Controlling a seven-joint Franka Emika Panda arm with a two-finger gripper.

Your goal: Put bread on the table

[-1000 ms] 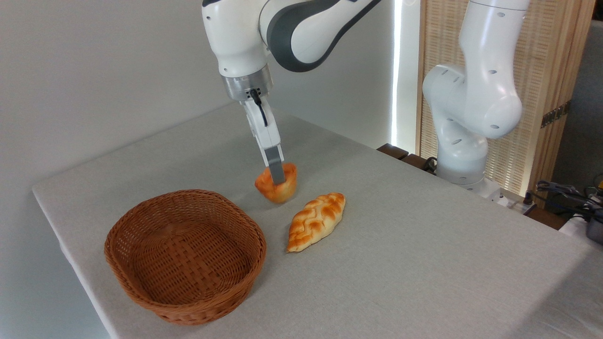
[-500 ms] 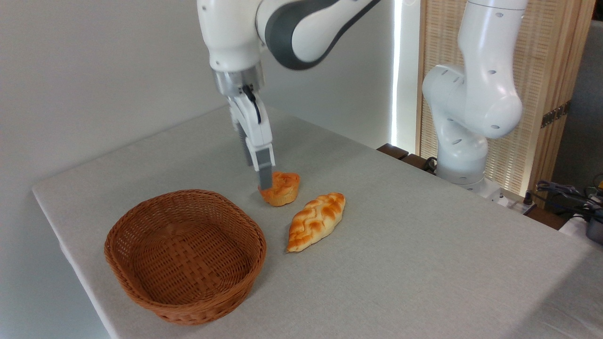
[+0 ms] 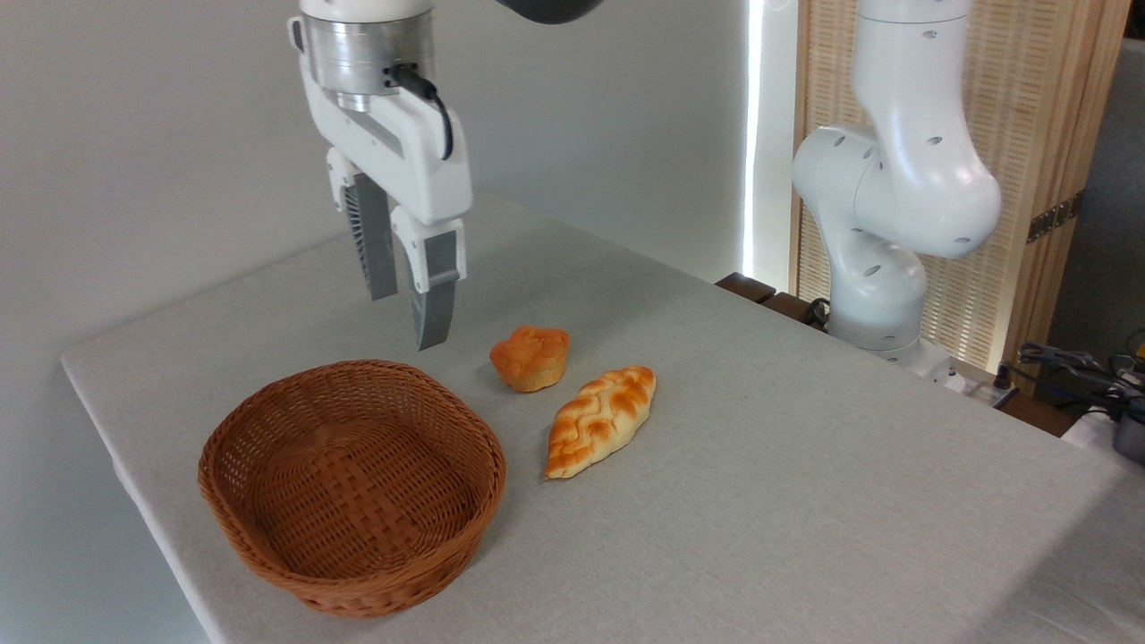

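Observation:
The bread [image 3: 530,357], a small orange-golden muffin-shaped bun with a lumpy top, sits upright on the light grey table [image 3: 769,483], just behind a longer braided loaf. My gripper [image 3: 407,320] hangs in the air up and to the left of the bun, clear of it, above the far rim of the basket. Its two grey fingers [image 3: 433,293] stand apart with nothing between them.
A brown woven wicker basket [image 3: 352,483] with nothing in it stands at the front left of the table. The braided oval loaf [image 3: 600,419] lies right of the basket. The arm's white base [image 3: 881,241] rises at the back right, with cables [image 3: 1073,367] beyond the table's right edge.
The gripper let go of the bun, which now rests upright on the table. The gripper rose, swung left and turned, its fingers now apart.

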